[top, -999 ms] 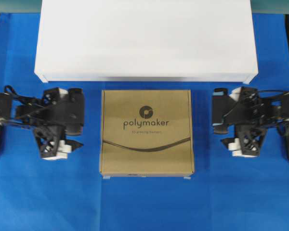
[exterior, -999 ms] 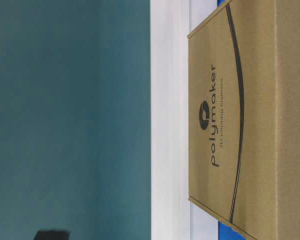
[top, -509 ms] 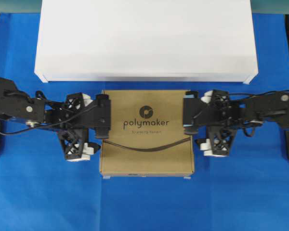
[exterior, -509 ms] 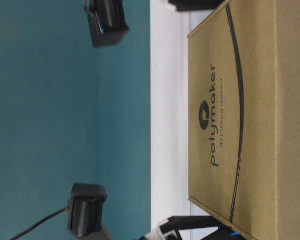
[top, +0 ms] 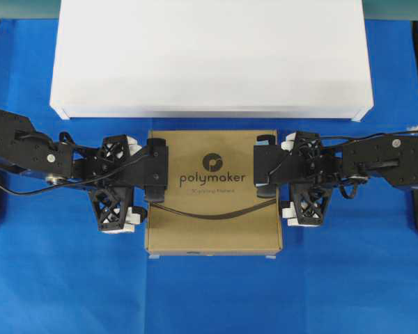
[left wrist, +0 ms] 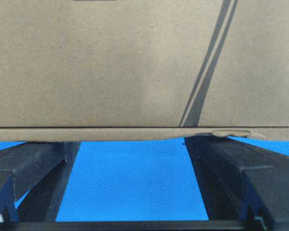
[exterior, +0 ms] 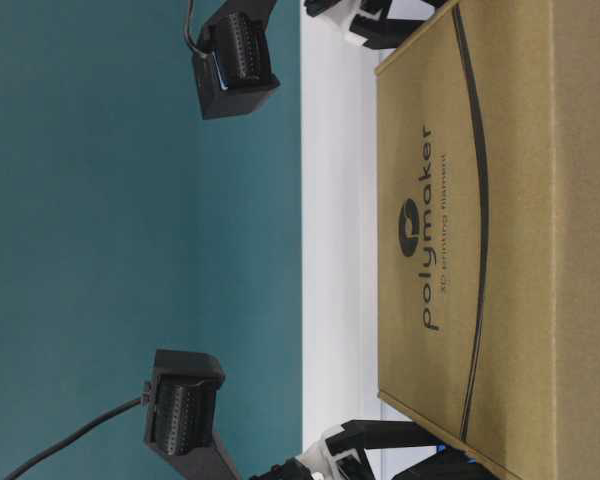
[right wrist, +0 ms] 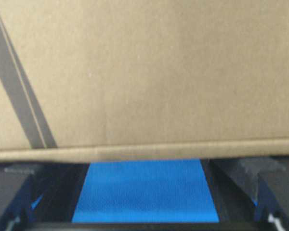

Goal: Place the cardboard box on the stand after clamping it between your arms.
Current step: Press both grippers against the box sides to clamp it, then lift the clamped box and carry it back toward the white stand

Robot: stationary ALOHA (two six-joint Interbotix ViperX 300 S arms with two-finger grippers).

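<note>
overhead, the cardboard box (top: 213,191) lies on the blue counter (top: 209,292) just before the stand (top: 210,59), flanked by the spread left pincer (top: 141,184) and right pincer (top: 284,181). wrist views show only its top face and edge; contact is unclear.

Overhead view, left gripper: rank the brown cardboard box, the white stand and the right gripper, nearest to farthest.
From the left gripper:
1. Flat brown cardboard box: right at its fingertips, along the box's left edge.
2. Wide white stand: behind the box, toward the top of the view.
3. Right gripper: across the box, at its right edge.
</note>
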